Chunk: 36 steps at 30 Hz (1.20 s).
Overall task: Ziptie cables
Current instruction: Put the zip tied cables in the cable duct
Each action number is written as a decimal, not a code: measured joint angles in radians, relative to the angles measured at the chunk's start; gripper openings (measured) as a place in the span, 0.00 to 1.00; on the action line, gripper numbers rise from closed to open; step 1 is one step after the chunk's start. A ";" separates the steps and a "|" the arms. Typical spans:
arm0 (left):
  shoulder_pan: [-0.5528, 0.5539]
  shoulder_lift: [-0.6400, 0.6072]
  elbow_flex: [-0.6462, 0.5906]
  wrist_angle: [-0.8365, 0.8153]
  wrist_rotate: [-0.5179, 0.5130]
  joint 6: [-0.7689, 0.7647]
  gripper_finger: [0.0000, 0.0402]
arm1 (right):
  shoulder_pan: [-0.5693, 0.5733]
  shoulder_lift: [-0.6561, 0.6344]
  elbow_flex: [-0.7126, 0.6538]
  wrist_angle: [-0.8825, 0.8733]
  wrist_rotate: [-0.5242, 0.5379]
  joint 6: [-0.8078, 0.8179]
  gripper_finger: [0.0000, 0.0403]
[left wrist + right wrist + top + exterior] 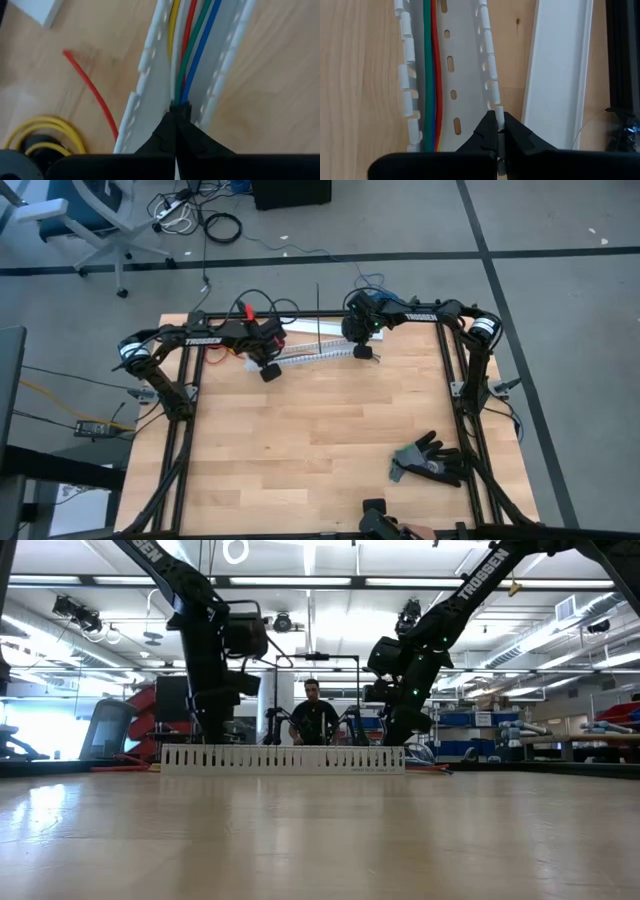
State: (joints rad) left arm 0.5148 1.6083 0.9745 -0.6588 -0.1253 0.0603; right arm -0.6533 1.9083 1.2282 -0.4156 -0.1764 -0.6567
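As the two arms reached in from the left and right sides of the wooden tabletop (300, 440), the items ran as follows, left to right.

Item one: left pincer (270, 370), one in number, at the left end of the white slotted duct (315, 357). Its fingers (165, 135) were closed together, their tips pressed onto the cables (192, 45) lying in the duct channel. Whether it truly gripped a wire could not be told.

Item two: cables, counted in the left wrist view as five strands within the channel: yellow, white, red, green and blue. One loose red wire (92, 90) and one yellow coil (45, 132) lay on the wood beside the duct.

Item three: white slotted duct, one, lying across the far part of the tabletop between the two pincers. One plain white cover strip (555, 75) lay just beside it.

Item four: ziptie (317, 315), one thin black strap, crossing the duct and pointing out past the far edge.

Item five: right pincer (362, 352), one, at the duct's right end, closed on a single white tooth of the duct's side wall (498, 117).

Item six: black glove (432, 460), one, near the tabletop's right front corner, well apart from the duct.

Item seven: one person (313, 715), standing in the room beyond.
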 joint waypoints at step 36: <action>0.000 0.043 -0.016 -0.106 -0.037 -0.038 0.00 | 0.001 0.000 0.000 -0.006 -0.002 0.012 0.00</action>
State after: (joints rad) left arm 0.5150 1.6511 0.9581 -0.7652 -0.1620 0.0219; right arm -0.6521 1.9079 1.2285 -0.4217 -0.1787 -0.6450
